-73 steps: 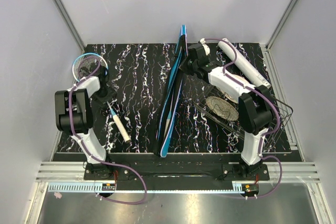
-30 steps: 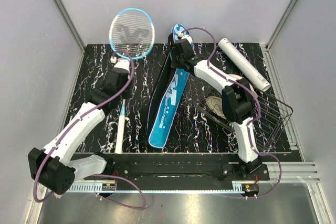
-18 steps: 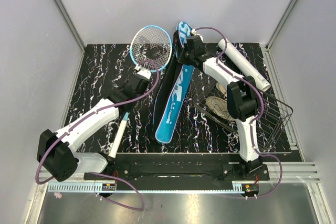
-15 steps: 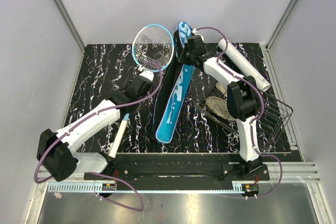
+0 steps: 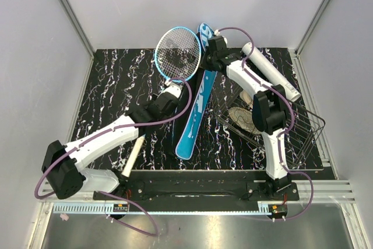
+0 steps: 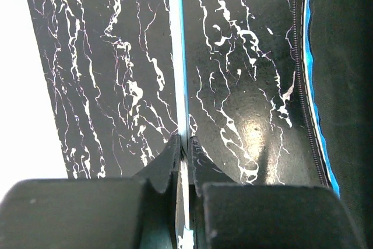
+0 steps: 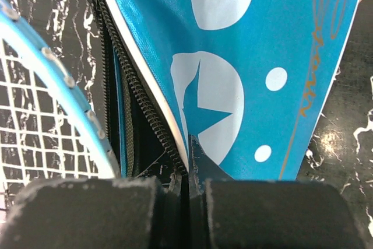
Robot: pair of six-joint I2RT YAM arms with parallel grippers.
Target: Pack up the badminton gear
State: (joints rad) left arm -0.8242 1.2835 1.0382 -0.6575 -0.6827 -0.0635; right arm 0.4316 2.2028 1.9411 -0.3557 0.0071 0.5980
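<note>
top view: your left gripper is clamped on the shaft of the racket. the head sits beyond the fingertips, right at the mouth of the cover, and the handle trails behind the wrist. your right gripper pinches the cover's upper edge. the tube and basket lie to that gripper's outer side, not in the way.

left wrist: the fingers are closed on the thin shaft, with the cover's edge off to their right. a shaft this thin can twist in the pinch, and the head would then tilt and miss the opening.

right wrist: the jaws are shut on the flap, with the racket frame left of the fingertips, just beside the zipper. the frame or strings may snag the teeth, or the flap may slip free and close the mouth.
</note>
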